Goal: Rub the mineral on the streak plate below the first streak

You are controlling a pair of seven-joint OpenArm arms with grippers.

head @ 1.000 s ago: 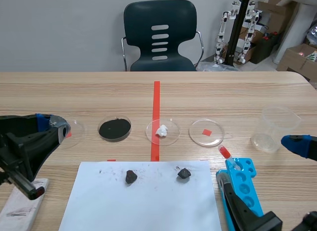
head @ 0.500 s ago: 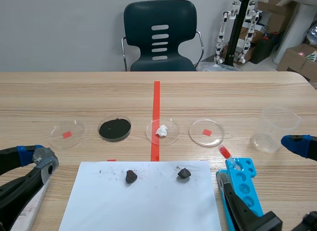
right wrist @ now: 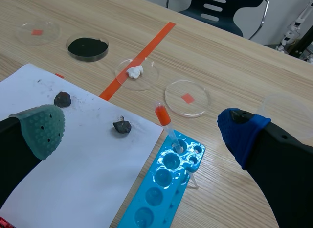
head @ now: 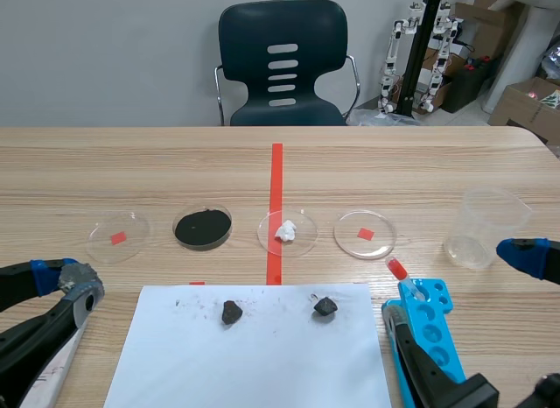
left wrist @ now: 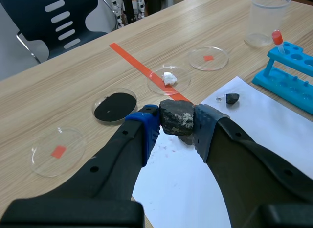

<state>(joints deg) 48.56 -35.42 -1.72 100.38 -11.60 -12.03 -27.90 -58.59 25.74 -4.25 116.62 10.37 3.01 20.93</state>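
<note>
You face a dark chair [head: 282, 65] with a slotted back and metal armrests, standing at the far edge of the light wood-grain table [head: 131, 167]. Behind the chair runs a plain grey wall [head: 105, 49]. Right of the chair stands a black pole [head: 429, 23] with small white jointed mechanisms [head: 395, 53] beside it. Further right of the chair sit cardboard boxes [head: 523, 100] on the floor. The light is soft and even.

Your wooden worktop [head: 157, 172] carries a white paper sheet [head: 254, 364] at the middle of its near edge, with a row of four petri dishes [head: 365, 234] just beyond it. A clear beaker [head: 486, 226] stands toward the right edge. A blue tube rack [head: 429, 329] sits by the near right corner and a white streak plate [head: 59, 366] by the near left.
</note>
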